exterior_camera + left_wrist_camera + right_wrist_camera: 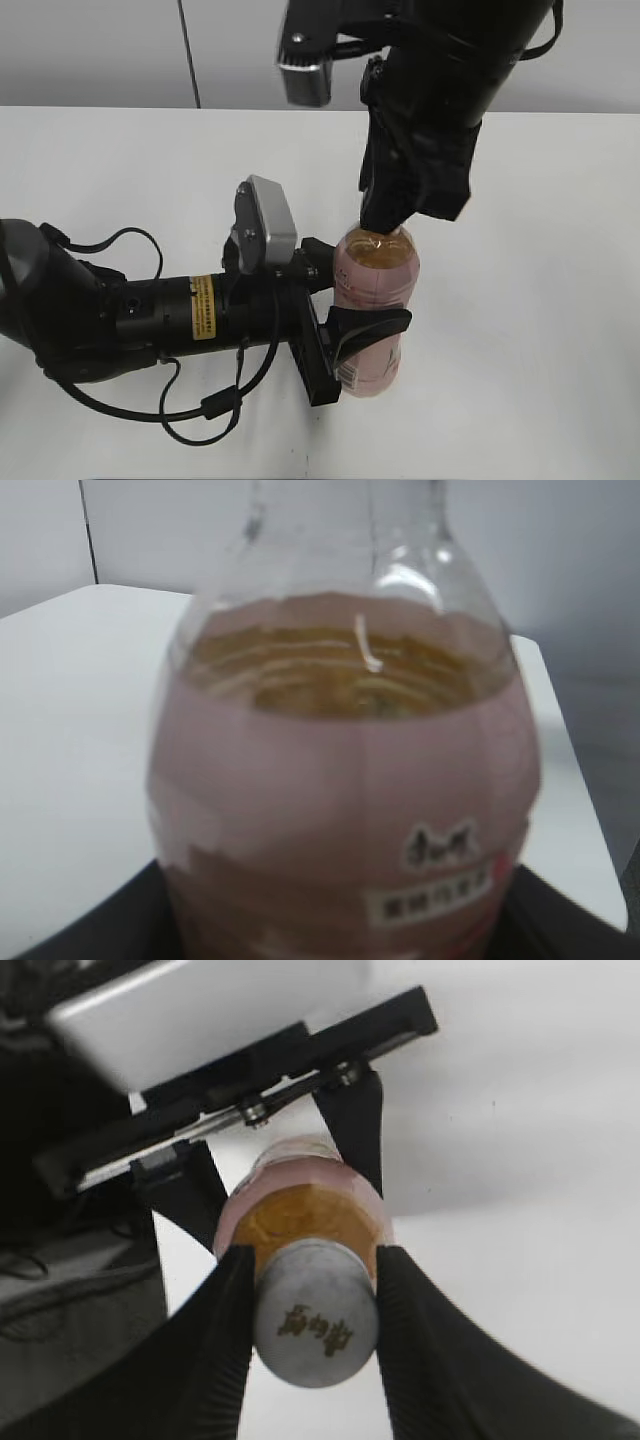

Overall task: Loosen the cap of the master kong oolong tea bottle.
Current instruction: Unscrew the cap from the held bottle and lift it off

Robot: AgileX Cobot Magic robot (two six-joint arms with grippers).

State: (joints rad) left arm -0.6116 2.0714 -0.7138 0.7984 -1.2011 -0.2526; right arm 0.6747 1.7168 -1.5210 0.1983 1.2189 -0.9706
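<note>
The master kong oolong tea bottle [375, 300] stands upright on the white bench [540, 300], a little right of the middle in the exterior view. Amber tea fills it to the shoulder, and a pale pink label wraps its body.

The left tool [345, 315] reaches in from the left, lying low along the bench, and pinches the bottle around its lower half: one black finger [372, 320] crosses the front of the label and the other sits at the bottle's far side. In the left wrist view the bottle [345, 780] fills the frame, close and blurred, with a small dark mark and a white text strip on the label.

The right tool [315, 1305] comes down from above onto the neck. In the right wrist view its two black fingers [225, 1300] press against either side of the cap [315, 1310], which is round and pale with a dark printed mark on its top. Below the cap, the left tool's fingers [355, 1125] flank the bottle's pink body [300, 1205]. In the exterior view the right arm's black body hides the cap.
</note>
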